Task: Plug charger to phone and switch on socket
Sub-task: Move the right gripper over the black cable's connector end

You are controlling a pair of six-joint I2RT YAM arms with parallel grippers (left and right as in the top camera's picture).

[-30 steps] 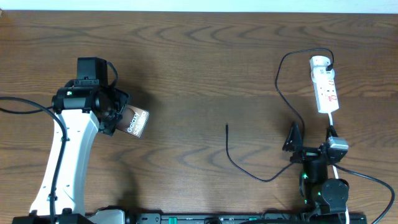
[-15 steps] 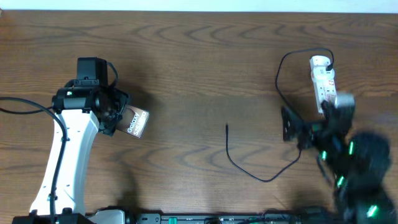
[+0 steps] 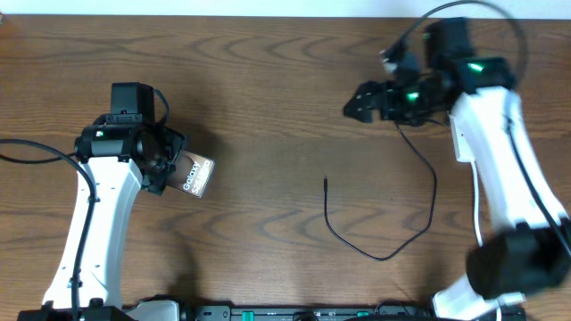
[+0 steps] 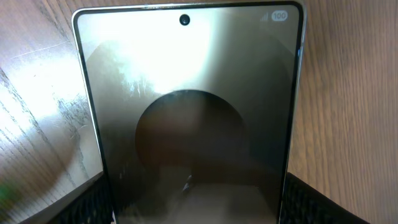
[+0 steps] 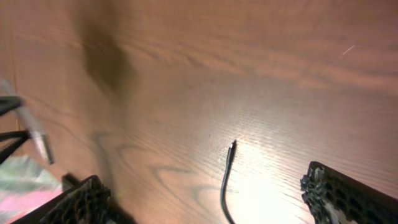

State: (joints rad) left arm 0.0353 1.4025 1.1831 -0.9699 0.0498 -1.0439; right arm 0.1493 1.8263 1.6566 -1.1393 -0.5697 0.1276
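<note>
On the left side of the tabletop (image 3: 268,80), the left pincer (image 3: 172,171) is clamped on the phone (image 3: 194,176), holding it by one short end. The phone sits slantwise beside the wrist, screen up, with white lettering showing. From the left wrist camera the phone (image 4: 193,124) fills the view. Its glossy screen has a small camera hole near the far edge, and a black finger pad (image 4: 93,205) presses against each long side near the bottom. The phone is held well above the wood.

The right arm (image 3: 500,160) reaches toward the far right part of the tabletop. The right pincer (image 3: 357,102) is spread wide with nothing in it. The right wrist camera shows its two fingers (image 5: 348,196) well apart, with bare wood between them.

The charger cable (image 3: 384,257) lies loose in the middle right. Its connector tip (image 3: 326,181) points toward the far edge, well apart from the phone and from both pincers. From there the cable loops toward the near edge, then curves back up under the right pincer. The tip (image 5: 232,146) also shows in the right wrist view, lying on the wood ahead of the open fingers.

The power strip is mostly covered by the right arm, and I cannot make it out.
</note>
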